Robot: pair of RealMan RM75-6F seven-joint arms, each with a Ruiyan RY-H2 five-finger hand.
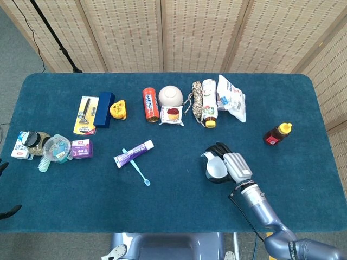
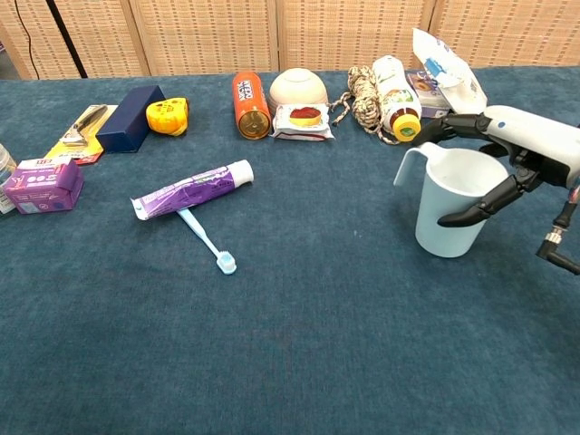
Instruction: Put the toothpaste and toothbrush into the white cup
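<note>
The white cup [image 1: 216, 169] [image 2: 451, 214] stands right of the table's middle, its handle pointing left. My right hand [image 1: 236, 166] [image 2: 518, 145] wraps it from the right, with fingers behind the rim and the thumb pressed on its front wall. The purple toothpaste tube [image 1: 133, 153] [image 2: 192, 189] lies left of centre. The light blue toothbrush [image 1: 138, 170] [image 2: 207, 239] lies beside it, one end tucked under the tube. Of my left hand [image 1: 4, 189], only dark fingertips show at the head view's left edge, apart and holding nothing.
Along the back stand an orange can [image 2: 251, 104], a bowl [image 2: 298, 87], a snack pack [image 2: 302, 120], a rope coil [image 2: 364, 93], a bottle [image 2: 396, 91] and a bag [image 2: 444, 72]. A honey bottle [image 1: 277, 134] sits far right. Boxes and jars crowd the left side.
</note>
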